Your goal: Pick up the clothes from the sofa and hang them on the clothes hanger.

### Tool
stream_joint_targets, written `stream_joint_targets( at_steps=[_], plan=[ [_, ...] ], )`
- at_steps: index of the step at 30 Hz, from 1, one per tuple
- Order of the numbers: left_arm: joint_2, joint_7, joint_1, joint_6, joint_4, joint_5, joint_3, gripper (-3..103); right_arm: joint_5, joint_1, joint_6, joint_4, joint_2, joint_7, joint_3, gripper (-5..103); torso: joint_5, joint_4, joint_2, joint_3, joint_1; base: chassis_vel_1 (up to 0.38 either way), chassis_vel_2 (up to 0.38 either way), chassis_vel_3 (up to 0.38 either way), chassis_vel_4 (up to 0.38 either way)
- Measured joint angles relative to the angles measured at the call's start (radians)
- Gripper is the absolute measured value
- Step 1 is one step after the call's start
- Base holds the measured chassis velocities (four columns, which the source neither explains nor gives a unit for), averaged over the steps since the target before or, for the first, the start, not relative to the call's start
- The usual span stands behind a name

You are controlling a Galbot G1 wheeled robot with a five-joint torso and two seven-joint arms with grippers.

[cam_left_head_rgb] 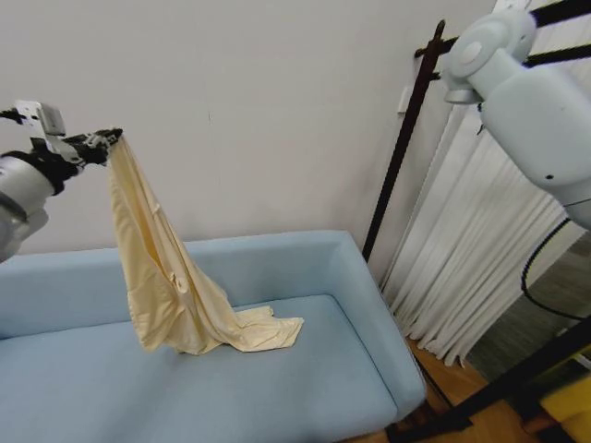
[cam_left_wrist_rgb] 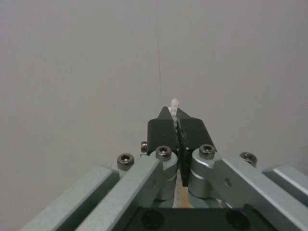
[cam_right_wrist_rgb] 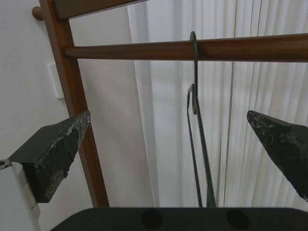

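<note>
**Yellow garment up off the sofa, pinched high on the left**

Big picture first: the pale blue sofa point(cam_left_head_rgb: 277, 388) runs along the white wall point(cam_left_head_rgb: 259, 111). At its right end stands the dark wooden rack point(cam_left_head_rgb: 402, 138), with a white curtain point(cam_left_head_rgb: 471, 249) behind it.

Now the garment point(cam_left_head_rgb: 162, 277). It is a pale yellow piece hanging in a long, loose drape. Its top edge is held high above the left part of the sofa, and its lower end lies crumpled on the seat cushion, so it is not clear of the sofa yet.

The left gripper point(cam_left_head_rgb: 109, 137) has it. In the wrist view that gripper point(cam_left_wrist_rgb: 175, 113) has its black fingers point(cam_left_wrist_rgb: 192, 132) pressed together on a sliver of cloth that pokes out at the tips.

Over on the right, the right gripper point(cam_right_wrist_rgb: 167, 115) is spread wide and holds nothing. It faces the rack's rail point(cam_right_wrist_rgb: 144, 49), where a thin wire hanger point(cam_right_wrist_rgb: 195, 96) hangs by its hook.

On handling, this looks light, thin and completely limp. I expect it to swing and fold on itself, with no risk of breakage. The danger is slippage, since only a small bite of fabric is held. A seam or hemmed edge near the top would give the firmest hold, and a second hold along that edge would spread it.
</note>
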Motion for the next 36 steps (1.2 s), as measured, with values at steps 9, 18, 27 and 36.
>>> stream_joint_targets(
  at_steps=[9,18,27,36],
  plan=[
    [-0.008,-0.004,-0.018,0.0,0.004,0.007,0.03,1,0.007,-0.023,0.0,-0.029,-0.029,-0.024,-0.004,100,0.0001,0.0002,0.0,0.0,0.0,0.0,0.0,0.0,0.0],
    [-0.007,-0.005,-0.006,0.001,0.0,0.007,0.02,1,0.034,-0.01,0.0,-0.165,0.045,-0.021,0.003,103,-0.0004,0.0005,0.0,0.0,0.0,0.0,0.0,0.0,0.0],
    [-0.013,-0.005,0.003,0.001,-0.003,0.011,0.017,1,0.019,-0.007,0.002,-0.253,0.079,-0.043,0.007,70,-0.0002,0.0,0.0,0.0,0.0,0.0,0.0,0.0,0.0],
    [-0.018,-0.005,0.004,0.0,0.0,0.013,0.017,1,0.0,-0.011,0.011,-0.282,0.089,-0.061,0.011,37,-0.0002,0.0003,0.0,0.0,0.0,0.0,0.0,0.0,0.0]
  ],
)
